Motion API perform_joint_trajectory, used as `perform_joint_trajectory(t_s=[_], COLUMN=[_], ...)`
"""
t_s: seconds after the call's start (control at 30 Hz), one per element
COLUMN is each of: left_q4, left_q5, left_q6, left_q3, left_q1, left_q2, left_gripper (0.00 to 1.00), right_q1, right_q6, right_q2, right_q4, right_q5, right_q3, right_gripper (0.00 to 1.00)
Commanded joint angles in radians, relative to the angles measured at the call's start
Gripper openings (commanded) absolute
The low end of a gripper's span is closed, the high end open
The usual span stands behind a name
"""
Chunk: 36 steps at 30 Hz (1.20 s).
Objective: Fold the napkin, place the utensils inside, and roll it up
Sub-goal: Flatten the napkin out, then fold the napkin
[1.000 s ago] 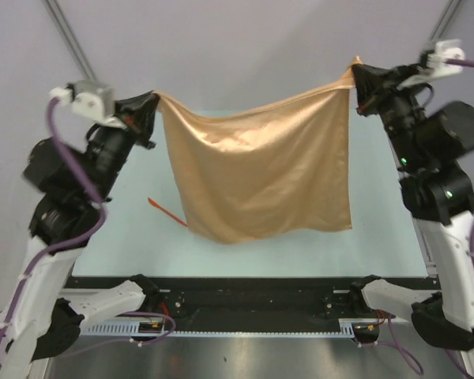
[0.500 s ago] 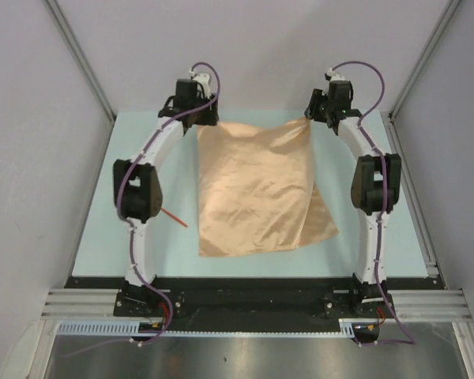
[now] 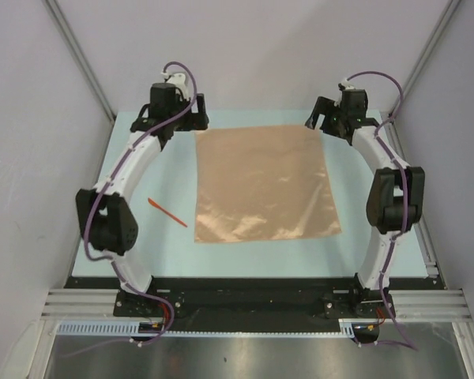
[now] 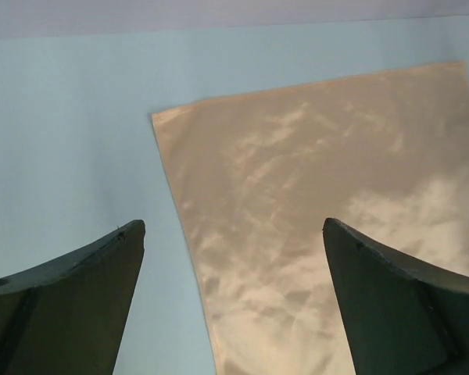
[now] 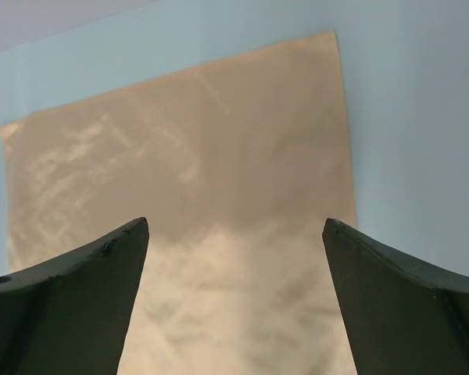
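The peach-orange napkin (image 3: 261, 183) lies spread flat and unfolded in the middle of the light blue table (image 3: 134, 166). My left gripper (image 3: 193, 121) hovers open at its far left corner, holding nothing. My right gripper (image 3: 319, 121) hovers open at the far right corner, also holding nothing. In the left wrist view the napkin (image 4: 320, 234) stretches away under my wide-apart fingers (image 4: 86, 297), with my left gripper (image 4: 234, 234) over its edge. The right wrist view shows the napkin (image 5: 195, 172) beneath my open right gripper (image 5: 234, 230). A thin orange-red utensil (image 3: 167, 212) lies on the table left of the napkin.
Grey walls (image 3: 39, 118) close in the table on the left, back and right. A black and metal rail (image 3: 253, 300) with both arm bases runs along the near edge. My left arm's elbow (image 3: 107, 221) sits close to the utensil.
A second ago both grippers held the napkin's top corners up in the air. They carried it to the far side, opened and let go, and the napkin now lies flat.
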Motion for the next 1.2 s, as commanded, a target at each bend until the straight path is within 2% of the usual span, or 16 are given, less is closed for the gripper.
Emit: perform_joint_trajectory(t_s=[0.0, 0.03, 0.13, 0.27, 0.37, 0.4, 0.53, 0.7, 0.93, 1.17], left_q4=[0.05, 0.053, 0.042, -0.064, -0.128, -0.128, -0.02, -0.01, -0.01, -0.004], left_q5=[0.053, 0.064, 0.107, 0.148, 0.168, 0.151, 0.197, 0.237, 0.208, 0.229], left_q6=[-0.099, -0.108, -0.131, -0.067, 0.008, 0.009, -0.04, -0.051, -0.042, -0.045], left_q3=[-0.202, -0.272, -0.365, -0.341, -0.31, -0.317, -0.426, -0.462, -0.479, -0.482], left_q1=[-0.007, -0.008, -0.012, -0.027, -0.031, -0.029, -0.024, -0.023, -0.021, -0.018], left_q2=[-0.17, -0.225, -0.314, -0.419, -0.439, -0.455, -0.48, -0.497, -0.518, -0.52], left_gripper=[1.0, 1.0, 1.0, 1.0, 1.0, 1.0, 1.0, 1.0, 1.0, 1.0], right_q1=[0.024, 0.035, 0.069, 0.073, 0.066, 0.061, 0.04, 0.037, 0.038, 0.038], right_q6=[0.031, 0.034, 0.071, 0.136, 0.165, 0.171, 0.194, 0.22, 0.258, 0.281], right_q2=[-0.252, -0.339, -0.451, -0.579, -0.628, -0.654, -0.683, -0.688, -0.703, -0.71], right_q4=[-0.084, -0.096, -0.151, -0.297, -0.334, -0.343, -0.381, -0.476, -0.506, -0.435], right_q5=[0.128, 0.15, 0.242, 0.274, 0.29, 0.291, 0.302, 0.365, 0.371, 0.347], right_q3=[-0.219, -0.325, -0.456, -0.629, -0.716, -0.765, -0.81, -0.824, -0.905, -0.965], right_gripper=[0.98, 0.97, 0.97, 0.95, 0.87, 0.81, 0.65, 0.52, 0.51, 0.48])
